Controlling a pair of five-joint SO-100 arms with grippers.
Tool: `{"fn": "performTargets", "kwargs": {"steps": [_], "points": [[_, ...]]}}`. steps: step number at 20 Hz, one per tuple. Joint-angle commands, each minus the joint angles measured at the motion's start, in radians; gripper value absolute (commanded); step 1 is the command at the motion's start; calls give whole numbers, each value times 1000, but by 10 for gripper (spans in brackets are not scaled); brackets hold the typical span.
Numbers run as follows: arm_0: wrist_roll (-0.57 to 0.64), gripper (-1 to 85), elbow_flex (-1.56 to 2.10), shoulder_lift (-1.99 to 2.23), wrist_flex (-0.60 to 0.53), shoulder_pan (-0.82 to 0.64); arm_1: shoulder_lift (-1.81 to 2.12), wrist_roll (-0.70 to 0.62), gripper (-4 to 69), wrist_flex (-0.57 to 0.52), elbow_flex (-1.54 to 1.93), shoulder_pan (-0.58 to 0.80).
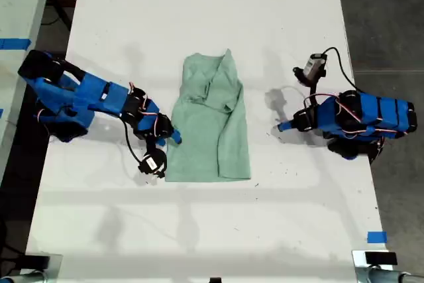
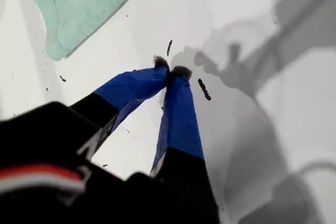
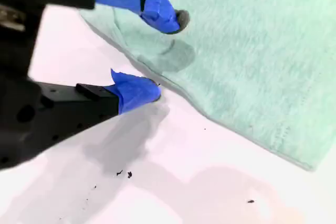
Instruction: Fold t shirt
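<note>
The pale mint-green t shirt (image 1: 209, 124) lies folded into a long wrinkled strip in the middle of the white table (image 1: 199, 18). My second gripper (image 1: 173, 138) is at the shirt's edge on the exterior view's left side. It is open (image 3: 165, 56), with one fingertip (image 3: 178, 20) over the t shirt (image 3: 252, 51) and the other on the table just beside the hem. My first gripper (image 1: 281, 126) rests on bare table at the exterior view's right, a hand's width from the shirt. It is shut (image 2: 170, 71) on nothing, and a corner of the t shirt (image 2: 84, 3) lies ahead of it.
A blue tape mark (image 1: 376, 236) sits near the table's front corner at the exterior view's right. Dark floor (image 1: 384, 18) runs along that side. A second pale surface with blue tape (image 1: 13, 43) stands at the exterior view's left. Small dark specks (image 2: 203, 88) dot the tabletop.
</note>
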Motion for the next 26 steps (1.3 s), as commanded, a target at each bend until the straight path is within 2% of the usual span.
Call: {"fn": "performTargets", "kwargs": {"steps": [1, 9, 11, 12, 16, 22, 26], "points": [[9, 169, -67, -25, -15, 18, 8, 8, 22, 0, 41, 3], [25, 159, -206, -224, -25, 29, 8, 9, 22, 0, 41, 3], [28, 43, -222, -224, -18, 29, 8, 9, 22, 0, 41, 3], [28, 17, -224, -218, -15, 28, 8, 9, 22, 0, 41, 3], [11, -1, -224, -190, 6, 32, 8, 8, 22, 0, 41, 3], [9, -1, -331, -107, 133, 6, 8, 8, 22, 0, 41, 5], [101, -1, -595, -265, 256, -72, 8, 6, 22, 0, 41, 6]]}}
